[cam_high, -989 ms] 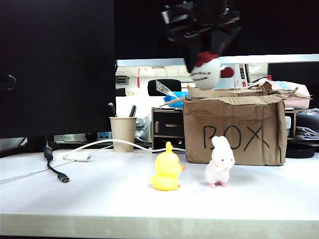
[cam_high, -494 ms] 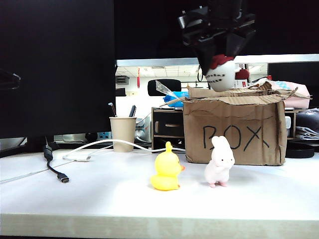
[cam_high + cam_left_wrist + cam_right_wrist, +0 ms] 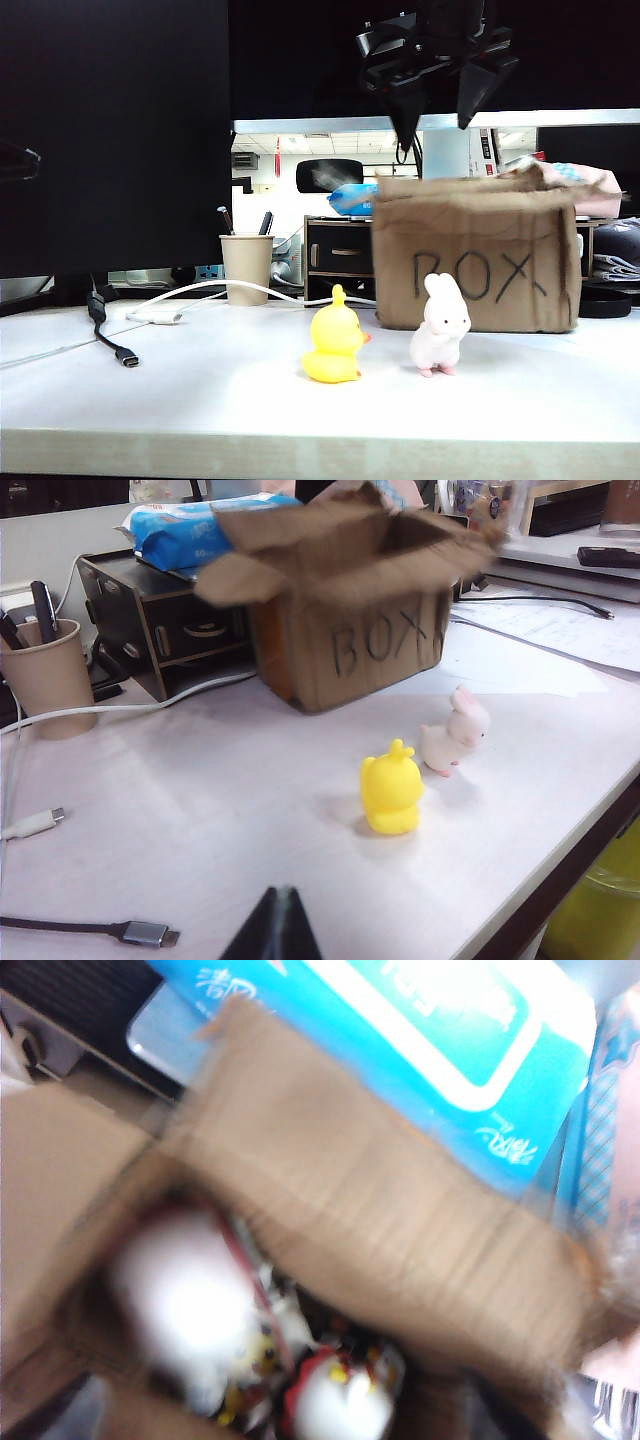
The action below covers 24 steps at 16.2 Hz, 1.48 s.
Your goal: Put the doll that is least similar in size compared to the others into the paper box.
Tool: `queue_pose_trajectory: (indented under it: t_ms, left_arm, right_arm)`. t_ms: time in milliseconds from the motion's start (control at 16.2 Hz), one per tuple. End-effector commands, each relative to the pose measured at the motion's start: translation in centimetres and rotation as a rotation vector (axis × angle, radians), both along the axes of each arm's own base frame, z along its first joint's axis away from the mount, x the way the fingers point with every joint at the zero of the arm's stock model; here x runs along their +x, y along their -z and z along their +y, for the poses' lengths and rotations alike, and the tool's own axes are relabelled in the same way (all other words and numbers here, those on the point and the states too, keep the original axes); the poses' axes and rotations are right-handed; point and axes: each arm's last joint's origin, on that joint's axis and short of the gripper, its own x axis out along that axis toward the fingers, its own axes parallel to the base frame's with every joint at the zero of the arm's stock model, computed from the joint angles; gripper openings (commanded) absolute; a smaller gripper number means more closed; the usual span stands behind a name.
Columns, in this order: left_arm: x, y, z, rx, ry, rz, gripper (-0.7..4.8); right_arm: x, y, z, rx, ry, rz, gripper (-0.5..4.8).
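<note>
On the white table (image 3: 200, 400): paper box (image 3: 475, 255). Right hand (image 3: 437, 110) above it, fingers apart, empty. Doll (image 3: 180, 1300) inside box, heavily blurred. Left hand (image 3: 272, 925) mostly cut off, closed, empty.

"BOX" handwritten in black marker on paper box (image 3: 475, 262) front, readable in exterior and left wrist views. White print on blue packet (image 3: 440, 1050) too blurred to read.
</note>
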Motion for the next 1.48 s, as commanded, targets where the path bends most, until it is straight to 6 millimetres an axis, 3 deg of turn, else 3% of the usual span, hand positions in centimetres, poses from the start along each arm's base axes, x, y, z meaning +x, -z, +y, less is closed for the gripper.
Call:
queue_pose_trajectory:
  t_ms: [62,309,556,742,989,1236,1483]
  left_arm:
    - [0.0,-0.1,0.0,-0.003,0.005,-0.004,-0.05]
    - [0.0,-0.1,0.0,-0.003,0.005,-0.004,-0.05]
    - [0.0,-0.1,0.0,-0.003,0.003,-0.004,-0.05]
    - [0.5,-0.1,0.7,-0.003,-0.076,-0.004,-0.05]
    - [1.7,-0.1,3.4,-0.003,-0.386,-0.005,-0.05]
    - [2.0,-0.1,4.5,-0.002,-0.509,-0.005,-0.05]
    - [2.0,-0.1,4.5,-0.002,-0.509,-0.005,-0.05]
  right_arm:
    - [-0.2,-0.6,-0.1,0.020,0.019,-0.019,0.14]
    - [-1.7,0.2,0.2,0.088,-0.049,0.160,-0.05]
    - [-5.4,1.0,3.4,0.195,-0.266,0.434,-0.05]
    - [-8.5,1.0,6.7,0.076,-0.341,0.412,-0.05]
    - [-11.2,0.7,9.3,-0.013,-0.340,0.296,-0.05]
    - [-12.2,0.4,8.8,-0.071,-0.273,0.286,-0.05]
    - [-15.5,-3.7,6.2,0.001,-0.199,0.171,-0.05]
